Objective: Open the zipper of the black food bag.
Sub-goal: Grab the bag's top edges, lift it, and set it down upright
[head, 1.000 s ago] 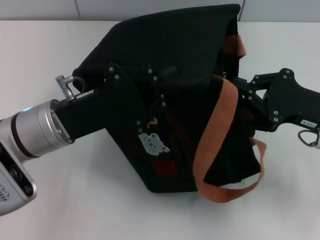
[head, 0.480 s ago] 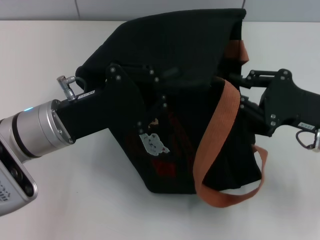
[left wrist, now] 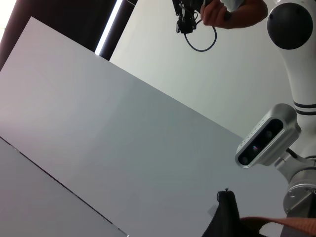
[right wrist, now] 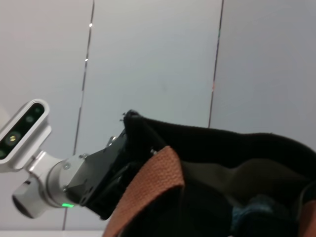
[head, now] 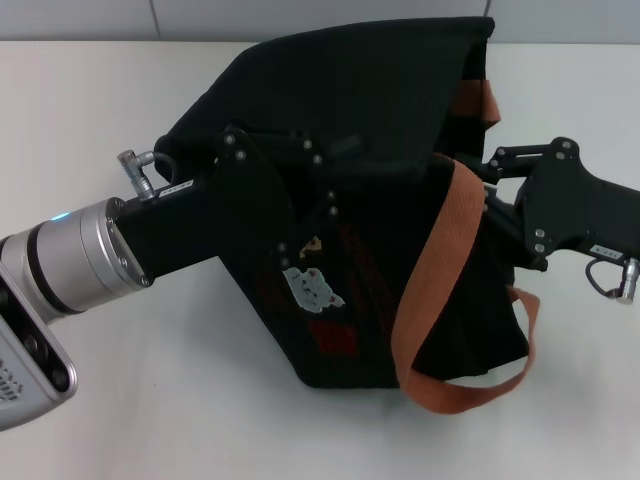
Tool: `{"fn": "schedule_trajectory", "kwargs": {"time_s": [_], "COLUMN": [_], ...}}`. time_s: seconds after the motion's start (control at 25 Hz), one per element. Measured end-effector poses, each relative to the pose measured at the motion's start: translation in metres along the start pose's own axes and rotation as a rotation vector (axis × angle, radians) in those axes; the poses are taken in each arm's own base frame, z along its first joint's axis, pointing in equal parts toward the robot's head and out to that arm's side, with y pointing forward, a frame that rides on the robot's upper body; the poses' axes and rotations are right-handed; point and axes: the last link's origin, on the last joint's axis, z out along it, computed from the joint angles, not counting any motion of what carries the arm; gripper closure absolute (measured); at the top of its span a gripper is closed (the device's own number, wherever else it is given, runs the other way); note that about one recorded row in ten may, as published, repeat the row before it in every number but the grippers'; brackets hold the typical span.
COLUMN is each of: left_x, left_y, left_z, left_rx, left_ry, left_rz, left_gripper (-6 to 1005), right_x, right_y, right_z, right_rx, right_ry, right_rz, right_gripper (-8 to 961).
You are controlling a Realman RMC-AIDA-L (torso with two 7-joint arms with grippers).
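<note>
The black food bag (head: 360,110) lies tilted on the white table (head: 100,90), with a bear patch (head: 312,288) and red lettering on its front. One orange strap (head: 440,250) loops over its right side. My left gripper (head: 335,180) presses against the bag's left front. On the right, my right gripper (head: 490,180) is at the bag's side, just behind that strap. The zipper cannot be made out against the black fabric. In the right wrist view the bag's rim (right wrist: 207,133) gapes and shows a dull lining, with the left gripper (right wrist: 106,173) at its far end.
Bare white table (head: 150,400) surrounds the bag, with a grey wall behind it. The left wrist view shows wall panels, the right arm's wrist camera (left wrist: 266,143) and a corner of the bag (left wrist: 224,217).
My right gripper has barely moved. The bag's top corner has shifted slightly right. The left arm has barely moved.
</note>
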Motion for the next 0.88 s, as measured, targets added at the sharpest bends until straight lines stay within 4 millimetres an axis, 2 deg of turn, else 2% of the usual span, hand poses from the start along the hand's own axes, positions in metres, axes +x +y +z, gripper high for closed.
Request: {"fn": "schedule_trajectory", "kwargs": {"time_s": [0.36, 0.88], "left_x": [0.0, 0.0], "left_y": [0.001, 0.001], "left_z": [0.0, 0.0], "left_rx": [-0.006, -0.003], "left_ry": [0.003, 0.002], "left_rz": [-0.002, -0.001], "left_gripper": [903, 905], "right_x": [0.0, -0.002], "right_y": [0.0, 0.002], "right_z": [-0.001, -0.021], "right_rx": [0.023, 0.034], "right_ry": [-0.011, 0.001], "right_rz": [-0.016, -0.022], "right_gripper": [942, 942]}}
